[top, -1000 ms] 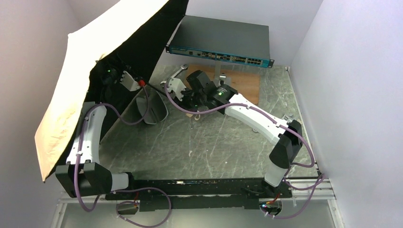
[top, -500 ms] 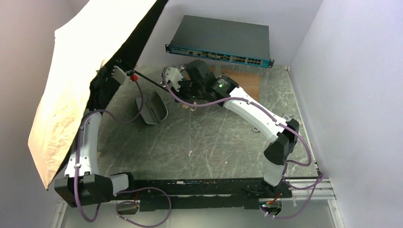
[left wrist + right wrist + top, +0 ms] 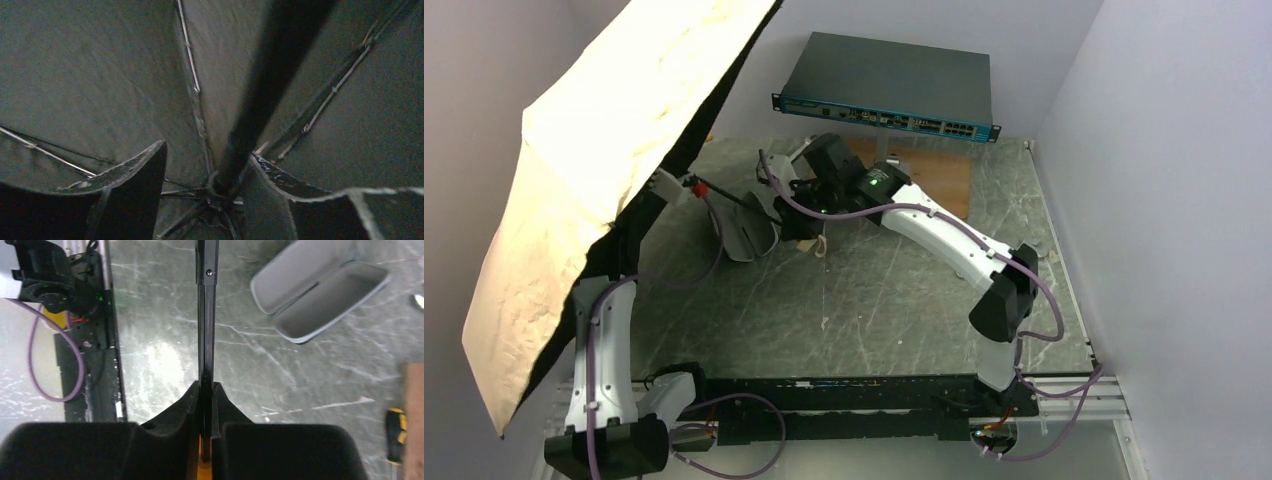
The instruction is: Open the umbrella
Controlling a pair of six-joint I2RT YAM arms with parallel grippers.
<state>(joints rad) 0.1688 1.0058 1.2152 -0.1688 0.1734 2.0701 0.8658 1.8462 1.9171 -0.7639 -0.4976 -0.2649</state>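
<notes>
Two grippers meet one umbrella [image 3: 574, 200], its cream canopy spread over the left edge and far-left corner of the worktop [image 3: 894, 300]. The right gripper [image 3: 206, 387] is clenched on the black shaft [image 3: 206, 315]. The left gripper [image 3: 206, 151], under the black lining, straddles that shaft near the rib hub, fingers apart and released.

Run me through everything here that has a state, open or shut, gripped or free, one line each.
umbrella, canopy spread open, tipped on its side at the left.
left pincer, open, fingers either side of the umbrella's shaft under the canopy.
right pincer, shut on the umbrella's shaft.
grey case, lid open, both halves empty.
</notes>
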